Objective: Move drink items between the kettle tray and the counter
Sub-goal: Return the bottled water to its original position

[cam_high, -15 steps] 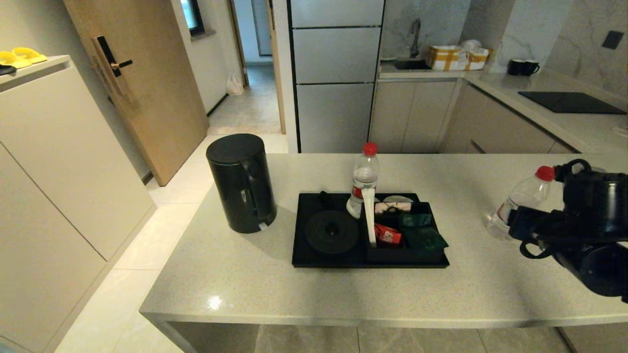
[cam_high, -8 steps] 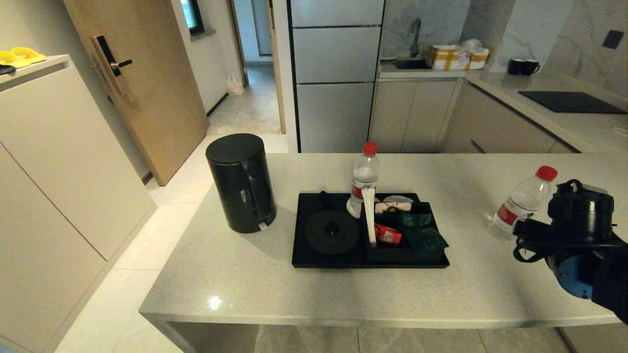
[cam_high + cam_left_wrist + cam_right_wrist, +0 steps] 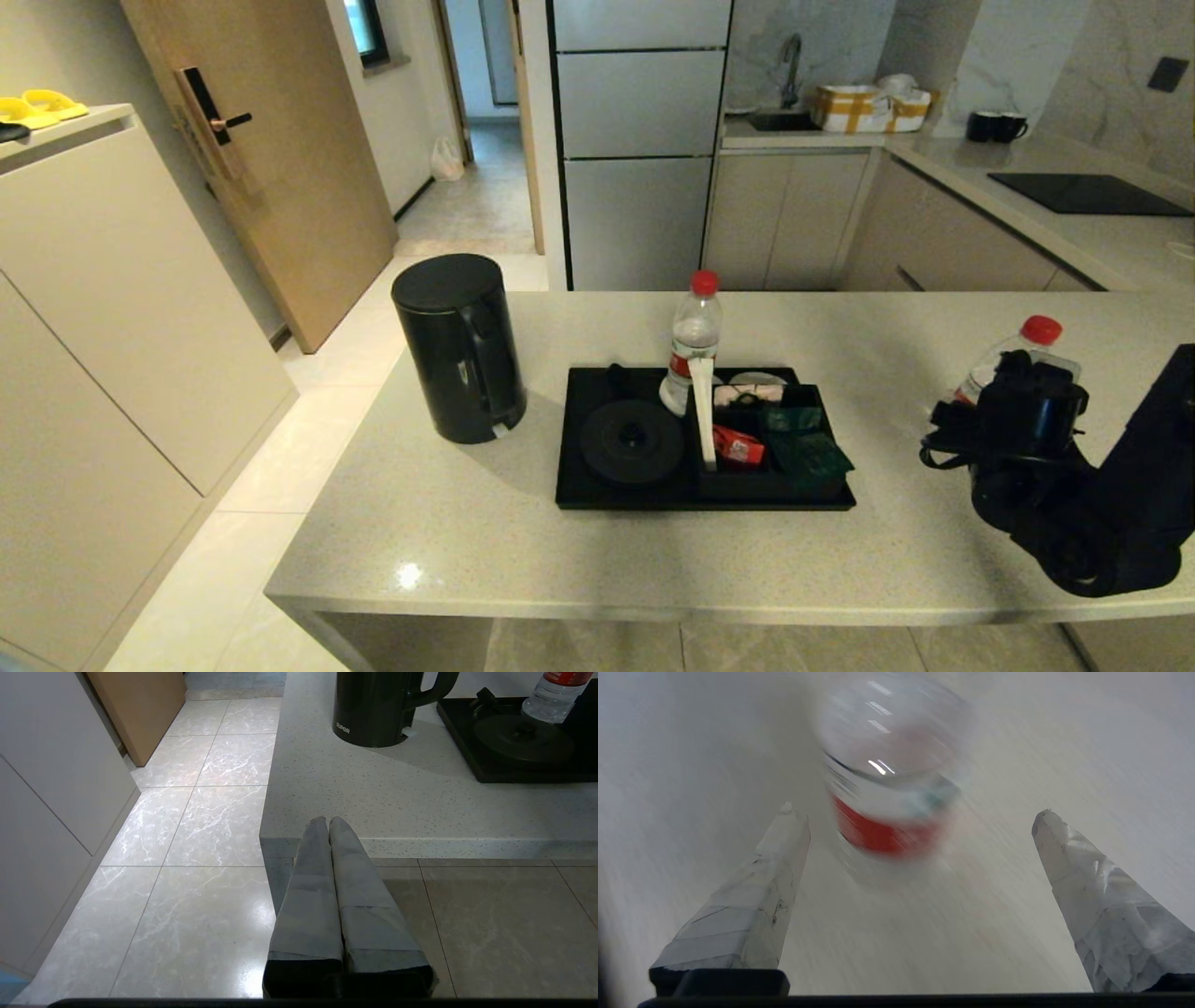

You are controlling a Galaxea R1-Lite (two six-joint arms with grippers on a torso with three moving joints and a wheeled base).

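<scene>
The black kettle [image 3: 457, 350] stands on the grey speckled counter [image 3: 653, 551], left of the black kettle tray [image 3: 588, 495]. Its round base [image 3: 632, 441] is bare. One red-capped water bottle [image 3: 693, 345] stands upright at the tray's back. A second bottle [image 3: 1027, 341] stands on the counter at the right, mostly hidden by my right arm [image 3: 1074, 485]. In the right wrist view my right gripper [image 3: 915, 812] is open, and this bottle [image 3: 892, 788] stands just beyond the fingertips, untouched. My left gripper [image 3: 327, 820] is shut and empty, low beside the counter's near left corner.
Sachets fill the tray's boxed section [image 3: 766, 439]. A second counter with an inset black cooktop [image 3: 1088, 194] runs behind on the right. Open floor [image 3: 187, 812] lies left of the counter.
My right arm has dropped and swung left from the frame's right edge, now covering most of the counter bottle. The bottle, kettle and tray have not moved.
</scene>
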